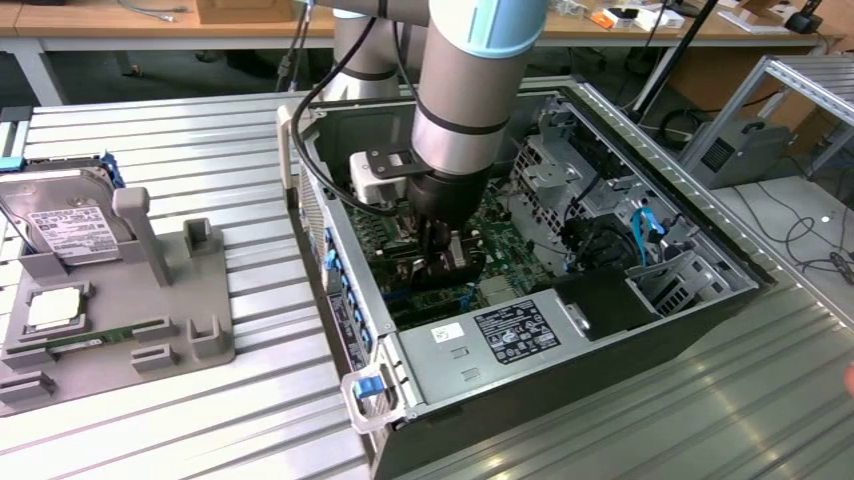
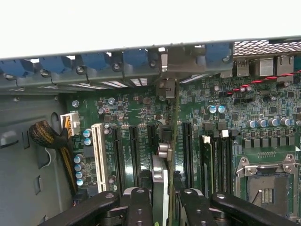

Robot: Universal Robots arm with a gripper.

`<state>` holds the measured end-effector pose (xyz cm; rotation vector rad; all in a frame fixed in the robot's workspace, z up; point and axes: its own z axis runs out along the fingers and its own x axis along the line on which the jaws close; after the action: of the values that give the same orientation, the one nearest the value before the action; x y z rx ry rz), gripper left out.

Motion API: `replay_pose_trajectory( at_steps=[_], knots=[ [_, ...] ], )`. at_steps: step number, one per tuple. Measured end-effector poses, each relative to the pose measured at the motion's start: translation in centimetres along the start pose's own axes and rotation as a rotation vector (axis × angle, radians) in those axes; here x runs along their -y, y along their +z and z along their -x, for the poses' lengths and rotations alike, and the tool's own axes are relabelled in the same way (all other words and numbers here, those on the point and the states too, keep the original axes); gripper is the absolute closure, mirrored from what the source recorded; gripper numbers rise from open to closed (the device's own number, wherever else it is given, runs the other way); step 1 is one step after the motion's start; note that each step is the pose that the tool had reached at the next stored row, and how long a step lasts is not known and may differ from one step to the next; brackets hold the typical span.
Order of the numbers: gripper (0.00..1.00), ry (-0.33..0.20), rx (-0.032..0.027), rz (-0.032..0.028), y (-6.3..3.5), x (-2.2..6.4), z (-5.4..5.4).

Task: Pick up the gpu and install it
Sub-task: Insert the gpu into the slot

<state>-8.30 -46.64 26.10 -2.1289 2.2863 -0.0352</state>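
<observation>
GPU card [image 2: 165, 155] is held edge-on between the fingers of the end effector [image 2: 162, 200], which is clenched on its upper edge, low inside the open computer case [image 1: 694, 300] above the green motherboard [image 2: 211, 122]. In the wrist view the card's long axis is seen running along the dark expansion slots [image 2: 134, 155], with its silvery bracket end [image 2: 165, 87] pointing toward the rear wall of the case and its blue slot clips [image 2: 94, 61]. For the seating to go well, the card should be kept upright and parallel to its slot, the bracket lined up with the rear opening, and pressure applied straight down and evenly, so the contact edge is not jammed or tilted.
</observation>
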Motion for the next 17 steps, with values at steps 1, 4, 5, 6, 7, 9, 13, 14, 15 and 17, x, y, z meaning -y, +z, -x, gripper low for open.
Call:
replay_pose_trajectory(
  at_steps=[1, 4, 5, 6, 7, 9, 13, 14, 15, 17],
  knots=[
    [0.73, 0.000, 0.0001, 0.0000, 0.00, 0.00, 0.0],
    [0.73, 0.000, 0.0001, 0.0003, 0.00, 0.15, 0.0],
    [0.73, 0.000, 0.0000, 0.0003, 0.00, 0.29, 0.0],
    [0.73, 0.000, -0.0004, 0.0002, 0.00, 0.49, 0.0],
    [0.73, 0.000, -0.0002, 0.0002, 0.01, 0.58, 0.0],
    [0.73, 0.000, 0.0002, 0.0000, 0.02, 0.75, 0.0],
    [0.73, 0.000, 0.0001, 0.0000, 0.04, 1.45, 0.1],
    [0.73, 0.000, 0.0001, 0.0001, 0.04, 1.60, 0.1],
    [0.73, 0.000, 0.0001, 0.0001, 0.05, 1.73, 0.1],
    [0.73, 0.000, 0.0001, 0.0000, 0.05, 1.90, 0.1]
  ],
)
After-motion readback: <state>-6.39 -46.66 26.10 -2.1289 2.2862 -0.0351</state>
